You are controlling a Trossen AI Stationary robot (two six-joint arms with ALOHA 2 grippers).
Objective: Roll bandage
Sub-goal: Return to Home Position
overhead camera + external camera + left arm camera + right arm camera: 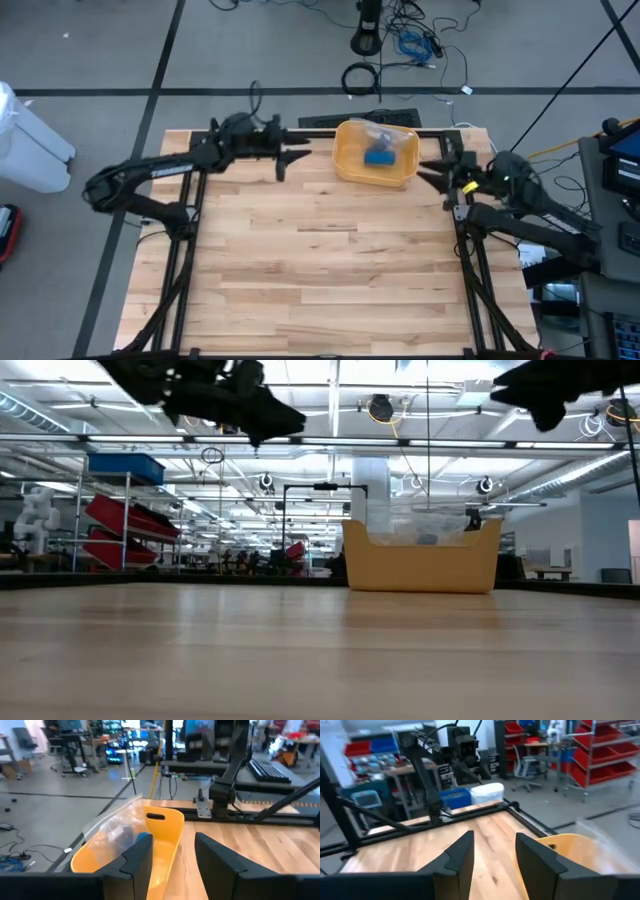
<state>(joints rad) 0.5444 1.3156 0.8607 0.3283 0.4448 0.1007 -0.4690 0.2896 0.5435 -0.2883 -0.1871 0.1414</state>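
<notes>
Inside the yellow bin (346, 166) — blue bandage (379, 156) (bagged) lying left-to-right.

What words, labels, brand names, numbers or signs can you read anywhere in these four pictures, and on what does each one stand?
None can be read.
The yellow bin shows no print in any view.
The zip bag and the blue bandage inside it show no lettering.
The keyboard behind the table: keys too small to read.
The screens in the room beyond: too blurred to read.
</notes>
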